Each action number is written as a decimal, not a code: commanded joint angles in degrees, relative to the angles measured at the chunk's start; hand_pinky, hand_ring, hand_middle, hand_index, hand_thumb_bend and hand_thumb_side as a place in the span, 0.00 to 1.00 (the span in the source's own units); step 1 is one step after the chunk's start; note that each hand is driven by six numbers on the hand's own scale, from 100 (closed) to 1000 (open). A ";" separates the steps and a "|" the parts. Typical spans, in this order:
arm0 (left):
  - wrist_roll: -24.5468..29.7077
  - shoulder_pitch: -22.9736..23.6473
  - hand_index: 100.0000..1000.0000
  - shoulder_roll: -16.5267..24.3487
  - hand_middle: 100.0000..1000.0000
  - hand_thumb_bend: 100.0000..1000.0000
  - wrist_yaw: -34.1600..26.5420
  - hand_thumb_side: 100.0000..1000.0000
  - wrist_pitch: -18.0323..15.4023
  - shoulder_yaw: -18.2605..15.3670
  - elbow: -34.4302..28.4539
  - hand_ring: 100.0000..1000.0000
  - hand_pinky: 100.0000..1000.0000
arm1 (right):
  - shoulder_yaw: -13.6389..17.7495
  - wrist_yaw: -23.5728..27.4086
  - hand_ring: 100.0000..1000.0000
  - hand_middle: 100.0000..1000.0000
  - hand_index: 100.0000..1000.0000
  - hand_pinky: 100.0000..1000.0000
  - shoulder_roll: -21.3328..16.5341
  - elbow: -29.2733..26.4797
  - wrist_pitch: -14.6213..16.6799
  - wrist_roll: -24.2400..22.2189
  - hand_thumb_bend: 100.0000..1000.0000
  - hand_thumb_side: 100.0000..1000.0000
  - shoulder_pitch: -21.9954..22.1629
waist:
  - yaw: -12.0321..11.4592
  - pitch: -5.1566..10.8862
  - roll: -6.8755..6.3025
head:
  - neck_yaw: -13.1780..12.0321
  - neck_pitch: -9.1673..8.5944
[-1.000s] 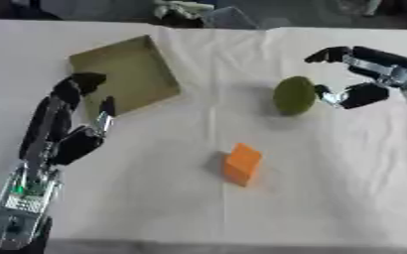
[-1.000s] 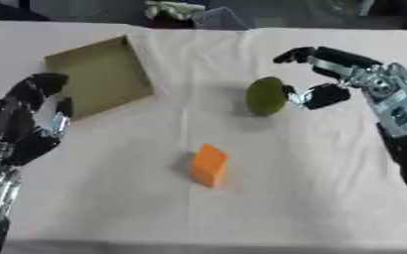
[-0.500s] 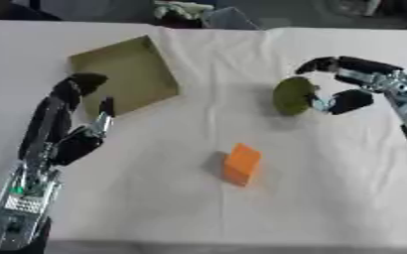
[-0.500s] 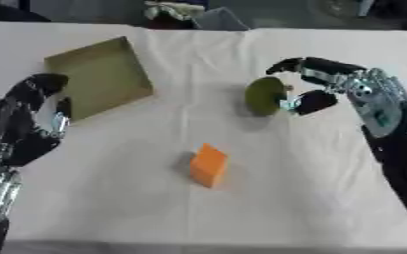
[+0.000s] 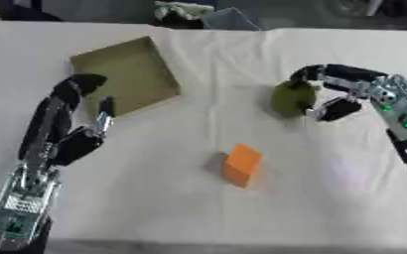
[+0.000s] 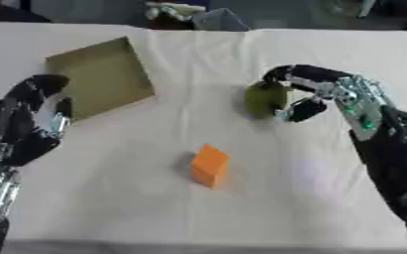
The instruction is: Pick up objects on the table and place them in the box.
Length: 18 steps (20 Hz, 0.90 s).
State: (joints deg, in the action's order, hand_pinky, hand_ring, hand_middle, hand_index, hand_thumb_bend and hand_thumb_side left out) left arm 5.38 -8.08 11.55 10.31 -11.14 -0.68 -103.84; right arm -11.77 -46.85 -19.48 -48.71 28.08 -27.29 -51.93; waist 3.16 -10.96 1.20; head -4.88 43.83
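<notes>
A dark olive-green rounded object (image 5: 290, 98) sits on the right half of the desk (image 5: 328, 188), which is covered by a pale cloth. The right robot hand (image 5: 342, 94) reaches in from the right edge and is curled round this green object: its fingers (image 6: 290, 73) arch over the top of it while the thumb (image 5: 328, 109) comes in low at its right side, touching or just about touching it. The object appears to rest on the cloth, though the contact underneath is too blurred to settle.

Nearer the robot, close to the middle of the desk, an orange block (image 5: 241, 164) stands on the cloth, tilted a little, with a small shadow on its left side. It lies well apart from the green object and from both hands.

At the far left of the desk is the box (image 5: 124, 75), a shallow olive-green open tray with low walls, set askew so that one corner points toward the middle of the desk. Nothing can be made out inside it.

The left robot hand (image 5: 68, 134) shows along the left edge, just in front of the box's near side. It is black with silver joints, its fingers upright and relaxed, the thumb apart from them, and it holds nothing.

Beyond the far edge of the desk lie some dim, cluttered shapes, including a pale greenish lump (image 5: 182, 11), too blurred to name.
</notes>
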 commanded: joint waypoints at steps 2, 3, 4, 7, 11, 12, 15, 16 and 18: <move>0.14 -0.46 0.73 1.04 0.69 0.07 -0.21 0.21 -0.09 0.11 -0.67 0.81 0.90 | 0.63 -2.55 0.92 0.88 0.66 0.93 -0.18 -0.26 -0.09 2.39 0.00 0.14 -1.32 | -0.09 0.94 -0.07 | 0.22 0.28; 0.13 -0.47 0.73 1.04 0.68 0.07 -0.22 0.21 -0.09 0.11 -0.66 0.81 0.90 | 0.73 -2.94 0.91 0.87 0.63 0.92 -0.10 -0.41 -0.11 3.55 0.00 0.14 -1.36 | -0.11 0.95 -0.08 | 0.22 0.28; 0.12 -0.47 0.73 1.03 0.68 0.08 -0.23 0.21 -0.08 0.11 -0.66 0.81 0.90 | 0.83 -3.35 0.91 0.86 0.61 0.92 -0.05 -0.67 -0.13 5.03 0.00 0.14 -1.43 | -0.13 0.95 -0.08 | 0.23 0.28; 0.10 -0.51 0.73 1.02 0.68 0.07 -0.26 0.21 -0.07 0.12 -0.66 0.80 0.91 | 1.07 -4.50 0.87 0.80 0.47 0.90 0.10 -1.51 -0.19 10.35 0.00 0.12 -1.60 | -0.21 0.97 -0.09 | 0.24 0.28; 0.08 -0.52 0.73 1.00 0.68 0.06 -0.28 0.21 -0.06 0.13 -0.65 0.80 0.91 | 1.29 -5.26 0.83 0.74 0.33 0.87 0.40 -2.57 -0.19 17.61 0.00 0.11 -2.06 | -0.32 0.97 -0.11 | 0.25 0.28; 0.07 -0.54 0.73 0.99 0.68 0.06 -0.29 0.21 -0.06 0.13 -0.66 0.80 0.91 | 1.26 -5.33 0.82 0.72 0.29 0.87 0.51 -2.70 -0.14 19.07 0.00 0.11 -2.24 | -0.33 0.97 -0.12 | 0.24 0.28; 0.10 -0.57 0.73 0.96 0.68 0.05 -0.35 0.22 -0.08 0.16 -0.71 0.80 0.91 | 1.08 -5.25 0.80 0.69 0.26 0.86 0.95 -3.28 0.26 22.12 0.00 0.31 -2.94 | -0.36 0.97 -0.21 | 0.26 0.28; 0.11 -0.57 0.73 0.95 0.68 0.06 -0.36 0.21 -0.08 0.16 -0.71 0.80 0.91 | 0.99 -5.16 0.80 0.69 0.26 0.86 1.22 -3.61 0.48 22.65 0.00 0.11 -3.39 | -0.37 0.98 -0.27 | 0.30 0.28; 0.12 -0.58 0.73 0.93 0.68 0.06 -0.39 0.21 -0.10 0.17 -0.73 0.80 0.91 | 0.86 -5.02 0.80 0.68 0.26 0.86 1.81 -4.17 0.71 23.05 0.00 0.10 -4.30 | -0.38 0.99 -0.37 | 0.37 0.28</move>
State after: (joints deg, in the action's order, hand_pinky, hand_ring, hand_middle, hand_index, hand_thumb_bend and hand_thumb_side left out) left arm 5.41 -8.09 11.55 10.12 -11.16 -0.48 -103.84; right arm -11.05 -51.89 -17.21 -51.12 28.66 -5.08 -54.54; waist 2.79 -10.95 0.91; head -4.64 43.83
